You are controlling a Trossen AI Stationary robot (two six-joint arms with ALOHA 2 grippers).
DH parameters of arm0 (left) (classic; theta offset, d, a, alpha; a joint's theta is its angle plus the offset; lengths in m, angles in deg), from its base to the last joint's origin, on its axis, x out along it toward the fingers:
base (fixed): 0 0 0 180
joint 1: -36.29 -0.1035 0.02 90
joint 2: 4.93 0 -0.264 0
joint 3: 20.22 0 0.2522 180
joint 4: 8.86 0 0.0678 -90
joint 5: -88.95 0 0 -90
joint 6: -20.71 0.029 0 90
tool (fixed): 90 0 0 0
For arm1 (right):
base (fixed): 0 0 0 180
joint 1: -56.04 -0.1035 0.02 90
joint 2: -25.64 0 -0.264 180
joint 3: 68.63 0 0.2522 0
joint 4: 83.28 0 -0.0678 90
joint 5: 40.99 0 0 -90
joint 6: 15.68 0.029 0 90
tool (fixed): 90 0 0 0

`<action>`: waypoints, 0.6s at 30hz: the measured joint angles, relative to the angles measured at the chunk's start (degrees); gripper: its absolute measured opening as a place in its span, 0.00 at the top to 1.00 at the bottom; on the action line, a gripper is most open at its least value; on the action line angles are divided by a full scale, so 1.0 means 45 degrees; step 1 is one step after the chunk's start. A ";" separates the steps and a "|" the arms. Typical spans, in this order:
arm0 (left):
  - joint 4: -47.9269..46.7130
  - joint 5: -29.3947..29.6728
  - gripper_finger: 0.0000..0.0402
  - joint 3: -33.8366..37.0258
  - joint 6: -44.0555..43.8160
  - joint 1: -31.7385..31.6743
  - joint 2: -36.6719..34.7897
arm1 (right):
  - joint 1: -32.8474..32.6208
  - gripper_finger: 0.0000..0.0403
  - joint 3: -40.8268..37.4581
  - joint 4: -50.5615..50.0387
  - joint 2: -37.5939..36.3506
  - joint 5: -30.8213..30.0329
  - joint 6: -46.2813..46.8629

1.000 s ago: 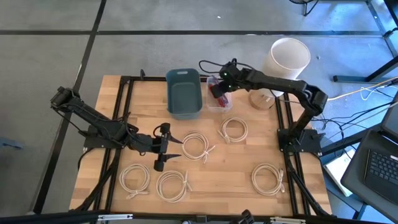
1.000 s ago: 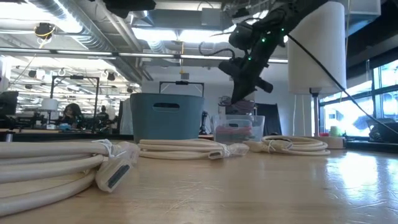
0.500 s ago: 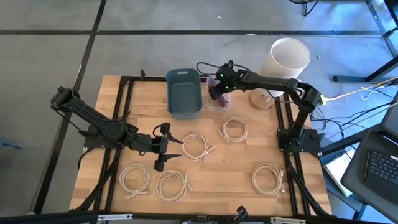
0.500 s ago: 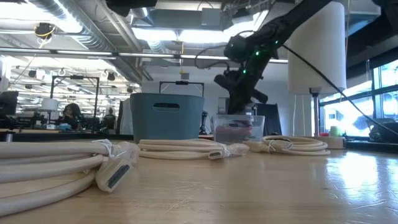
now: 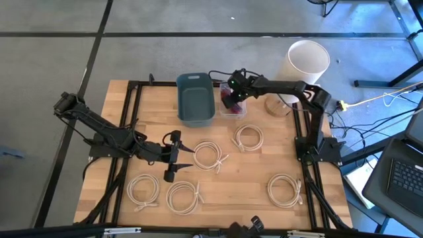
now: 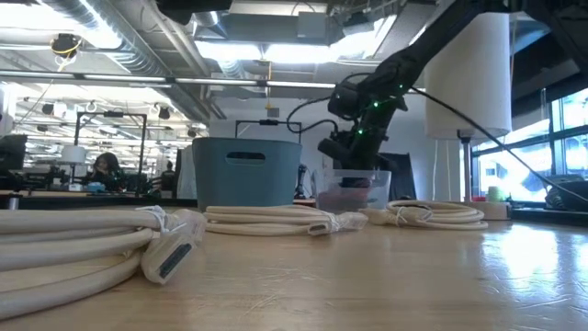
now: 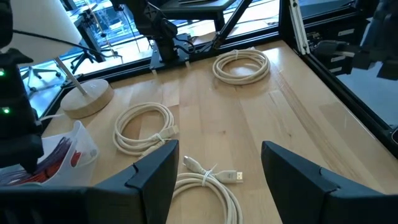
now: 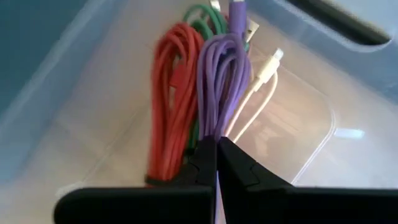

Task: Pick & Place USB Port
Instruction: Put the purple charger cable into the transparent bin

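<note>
Right pincer (image 8: 216, 163) dips into the clear tub (image 5: 232, 109) at twelve o'clock on the worktop (image 5: 251, 172), tips pinched on the purple cable (image 8: 217, 81). Best open now and let it go. Left pincer (image 5: 170, 157) waits wide at eight o'clock.

Right arm reaches far forward, its claw (image 8: 216, 163) pinched together, pointing down. Left arm is held up and outstretched, its claw (image 5: 173, 155) spread wide.
</note>
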 joint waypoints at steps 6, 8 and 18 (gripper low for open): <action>-0.0010 -0.0002 0.44 0.0000 0.0000 0.0000 -0.0002 | 0.0036 1.00 0.0000 -0.0004 0.0172 0.0164 -0.0027; -0.0010 -0.0002 0.44 0.0000 0.0000 0.0000 -0.0004 | 0.0036 1.00 0.0000 -0.0004 0.0150 0.0164 -0.0036; -0.0019 -0.0006 0.44 0.0000 0.0000 0.0000 0.0000 | 0.0034 0.89 0.0000 0.0112 0.0129 0.0167 -0.0007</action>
